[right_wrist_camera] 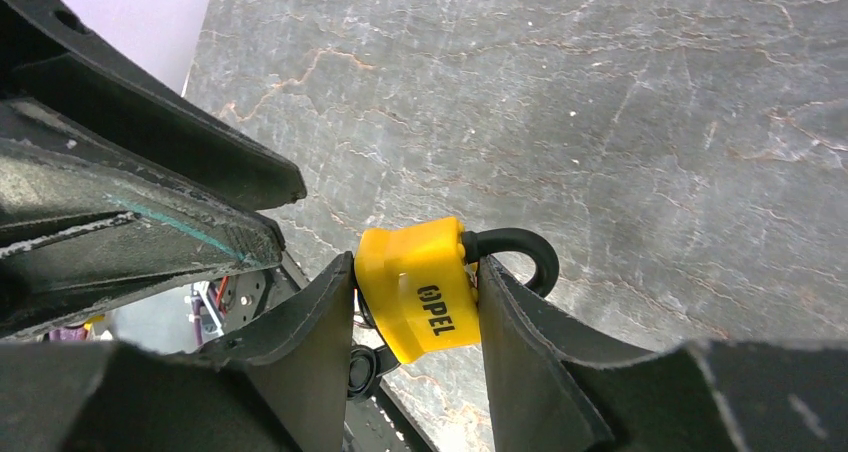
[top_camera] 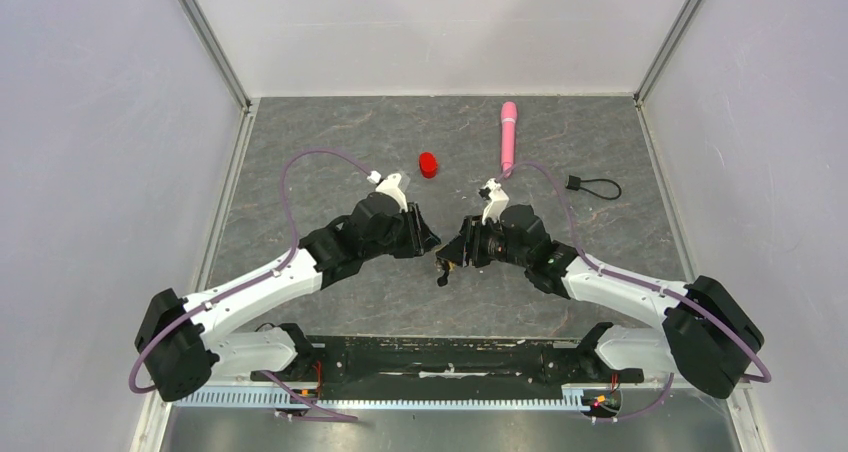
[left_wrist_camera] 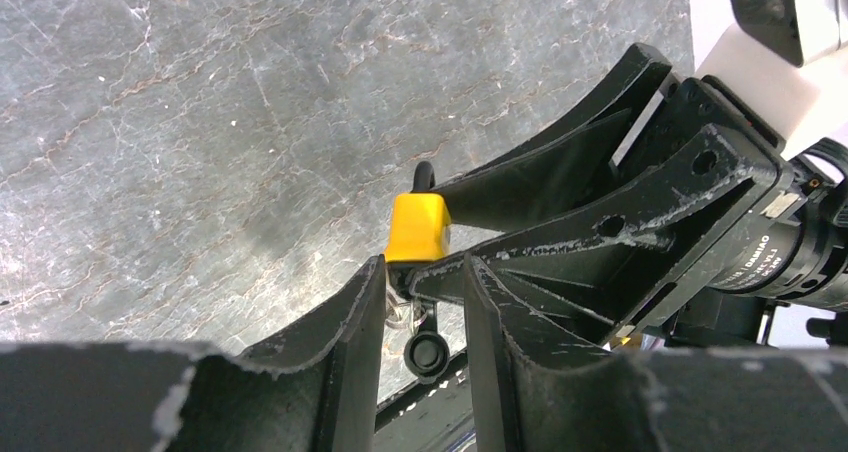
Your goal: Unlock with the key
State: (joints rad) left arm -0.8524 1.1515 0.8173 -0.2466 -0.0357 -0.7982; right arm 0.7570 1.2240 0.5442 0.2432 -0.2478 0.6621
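Note:
My right gripper (right_wrist_camera: 415, 272) is shut on the small yellow padlock (right_wrist_camera: 420, 287), clamping its body from both sides. The black shackle (right_wrist_camera: 520, 247) curves out past the right finger. In the top view both grippers meet at mid-table, with the padlock (top_camera: 447, 263) between them. My left gripper (left_wrist_camera: 425, 264) stands open just beside the padlock (left_wrist_camera: 418, 227). Silvery metal of the key and its ring (left_wrist_camera: 399, 313) glints in the gap beside the left finger. A black round head (left_wrist_camera: 428, 352) dangles below it. I cannot tell whether the key sits in the lock.
A red cap (top_camera: 428, 164) and a pink pen-like stick (top_camera: 508, 137) lie at the back of the grey stone-patterned table (top_camera: 320, 162). A black cord with a block end (top_camera: 592, 185) lies at the right. White walls close in on three sides.

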